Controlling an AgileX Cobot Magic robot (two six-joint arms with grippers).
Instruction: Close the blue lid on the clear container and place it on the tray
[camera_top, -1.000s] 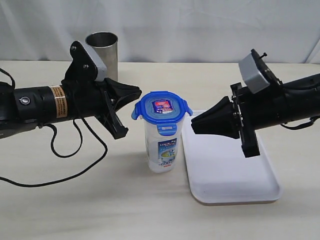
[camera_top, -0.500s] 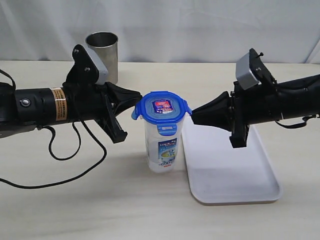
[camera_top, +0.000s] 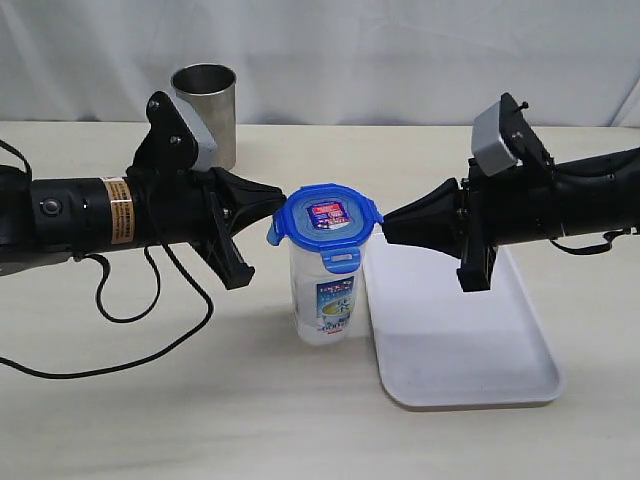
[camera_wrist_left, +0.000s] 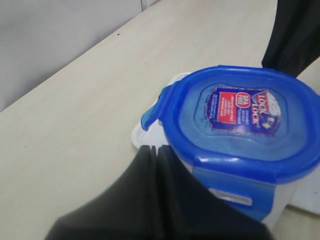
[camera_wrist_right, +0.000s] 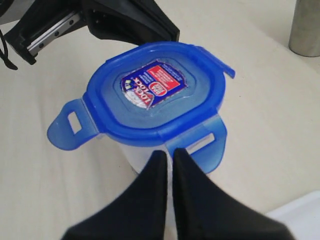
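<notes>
Table (camera_top: 150, 420) carries the white tray (camera_top: 470, 360) on the right arm's side, with nothing on it. The left gripper (camera_top: 278, 197) and right gripper (camera_top: 390, 230) lie level and point at each other, both with jaws pressed together and empty. The clear container (camera_top: 325, 300) stands upright on the table between them, long axis vertical, just beside the tray's left edge and not on it. The blue lid (camera_top: 325, 215) sits on top, with both tips at rim height, so the two arms are about equally near. Side flaps (camera_wrist_right: 70, 127) stick outward and look unlatched; the front flap (camera_top: 340, 262) hangs down. Can't tell whether either tip touches the rim or whether the lid is fully seated. The far flap is barely visible.
</notes>
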